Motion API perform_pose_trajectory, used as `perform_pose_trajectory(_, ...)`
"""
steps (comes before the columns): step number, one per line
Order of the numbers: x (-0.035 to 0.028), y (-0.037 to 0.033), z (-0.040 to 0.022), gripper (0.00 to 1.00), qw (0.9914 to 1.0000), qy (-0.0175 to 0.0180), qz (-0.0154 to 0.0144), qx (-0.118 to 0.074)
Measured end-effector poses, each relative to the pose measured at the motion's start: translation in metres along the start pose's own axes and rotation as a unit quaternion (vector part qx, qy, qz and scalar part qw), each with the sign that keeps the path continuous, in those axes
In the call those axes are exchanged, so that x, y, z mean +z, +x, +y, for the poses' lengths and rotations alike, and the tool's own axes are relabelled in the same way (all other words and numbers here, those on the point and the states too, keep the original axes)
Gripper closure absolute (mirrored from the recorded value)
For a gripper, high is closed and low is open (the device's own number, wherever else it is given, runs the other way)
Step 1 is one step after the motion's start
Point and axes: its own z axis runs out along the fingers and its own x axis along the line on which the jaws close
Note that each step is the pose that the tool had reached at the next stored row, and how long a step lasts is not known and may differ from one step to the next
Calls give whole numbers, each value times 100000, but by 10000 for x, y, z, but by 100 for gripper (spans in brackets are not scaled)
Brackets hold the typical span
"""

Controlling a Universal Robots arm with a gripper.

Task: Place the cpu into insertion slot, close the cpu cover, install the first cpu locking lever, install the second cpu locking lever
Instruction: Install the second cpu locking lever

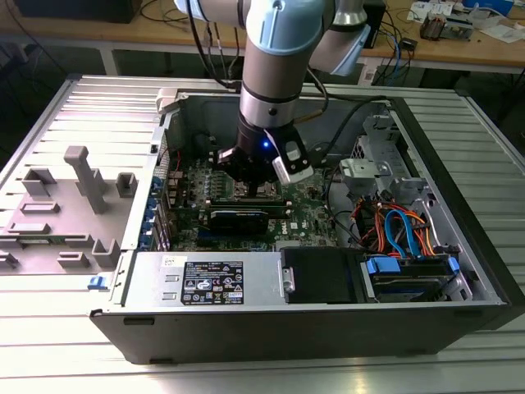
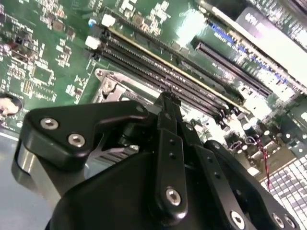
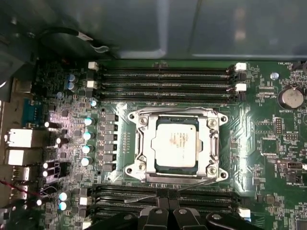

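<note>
Sitting on ribbed metal table (image 1: 49, 361): open computer case (image 1: 328, 324); gripper (image 2: 167, 103) clenched, empty; workbench (image 1: 123, 37) behind.

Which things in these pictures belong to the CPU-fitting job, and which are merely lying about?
Job in hand:
cpu
insertion slot
cpu cover
gripper

Lying about:
grey plastic holders
blue cables
memory slots

One cpu (image 3: 175, 142) sits under one cpu cover (image 3: 176, 114) on one green motherboard (image 3: 268, 143), flanked by two banks of dark memory slots (image 3: 163, 82), with one round coin battery (image 3: 290, 97) beside the upper bank.
</note>
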Motion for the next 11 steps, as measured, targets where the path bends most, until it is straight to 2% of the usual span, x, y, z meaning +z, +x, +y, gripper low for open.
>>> perform_pose_trajectory(1, 2, 4, 0, 89, 99999, -417, -5, -89)
perform_pose_trajectory(3, 7, 17, 0, 89, 99983, -1791, -38, -376)
perform_pose_trajectory(4, 10, 26, 0, 89, 99980, -1973, -40, -435)
perform_pose_trajectory(7, 18, 83, -10, 89, 99977, -2040, -21, -655)
perform_pose_trajectory(8, 33, 130, -10, 89, 99974, -2141, -4, -836)
perform_pose_trajectory(11, 67, 163, -29, 89, 99952, -2772, 22, -1373)
